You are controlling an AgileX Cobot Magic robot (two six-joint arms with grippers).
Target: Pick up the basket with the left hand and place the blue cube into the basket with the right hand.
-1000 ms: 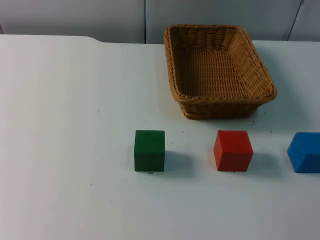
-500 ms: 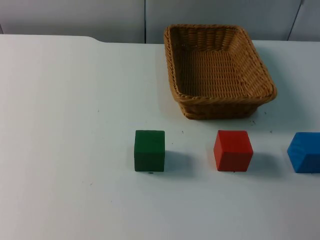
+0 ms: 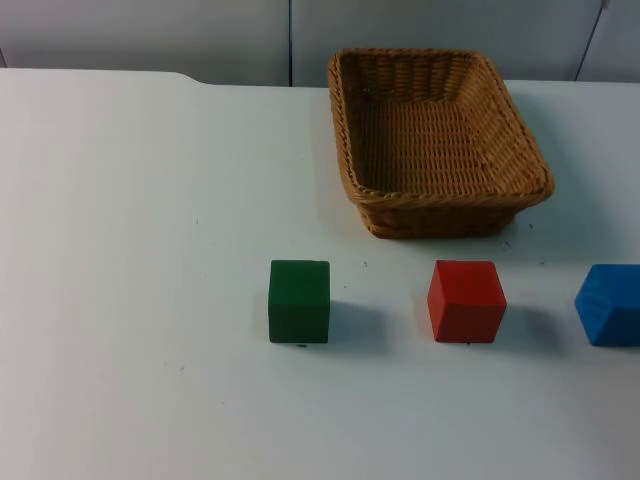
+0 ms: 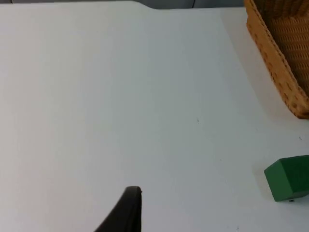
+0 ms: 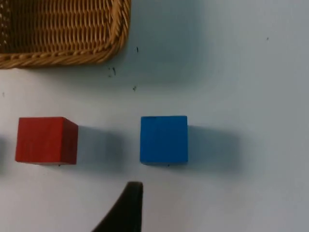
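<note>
An empty brown woven basket (image 3: 440, 140) stands on the white table toward the back, right of the middle. The blue cube (image 3: 610, 304) lies at the table's right side, to the right of a red cube (image 3: 466, 301). In the right wrist view the blue cube (image 5: 163, 139) sits just ahead of my right gripper (image 5: 131, 205), with the basket's rim (image 5: 63, 53) beyond it. My left gripper (image 4: 129, 210) hangs over bare table, well to the left of the basket's side wall (image 4: 277, 63). Neither gripper touches anything.
A green cube (image 3: 299, 301) lies in front of the basket, left of the red cube, and appears in the left wrist view as the green cube (image 4: 288, 178). The red cube (image 5: 46, 140) sits beside the blue one. The grey partition wall (image 3: 200, 35) bounds the table's far edge.
</note>
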